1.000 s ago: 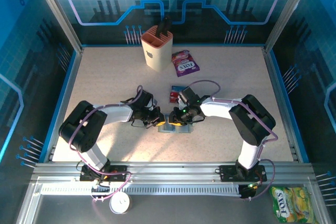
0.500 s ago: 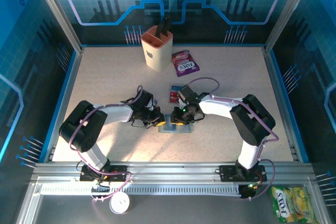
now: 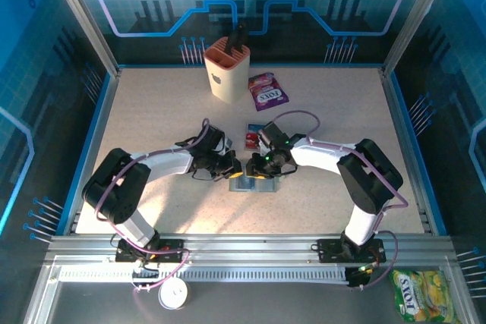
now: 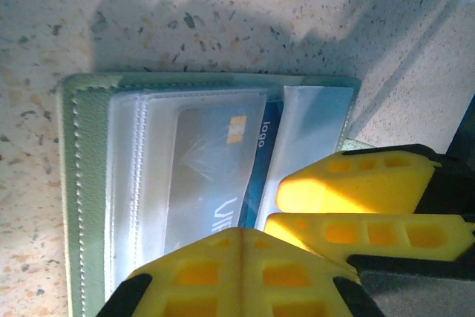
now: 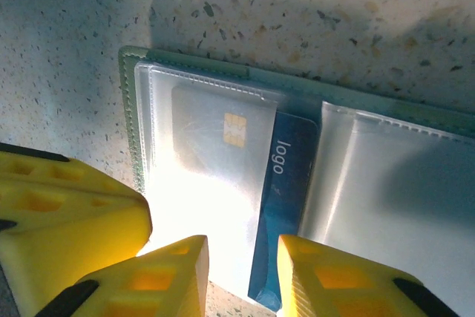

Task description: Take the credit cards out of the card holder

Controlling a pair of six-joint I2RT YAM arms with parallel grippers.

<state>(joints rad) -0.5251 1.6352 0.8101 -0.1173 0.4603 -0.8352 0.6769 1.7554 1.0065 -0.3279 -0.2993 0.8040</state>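
Showing a tall beige slotted cup (image 3: 226,73) standing upright toward the far side of a speckled tabletop (image 3: 152,111), with a dark handle (image 3: 240,36) sticking up out of one slot. Showing, just beside it on the right, a purple-and-white candy packet (image 3: 267,91) lying flat. Taking in blue printed panels (image 3: 250,5) walling the table on three sides. Catching, below the near metal rail (image 3: 250,252), a yellow-green candy packet (image 3: 424,295) lying at the right corner and a small white round object (image 3: 174,294) sitting toward the left.
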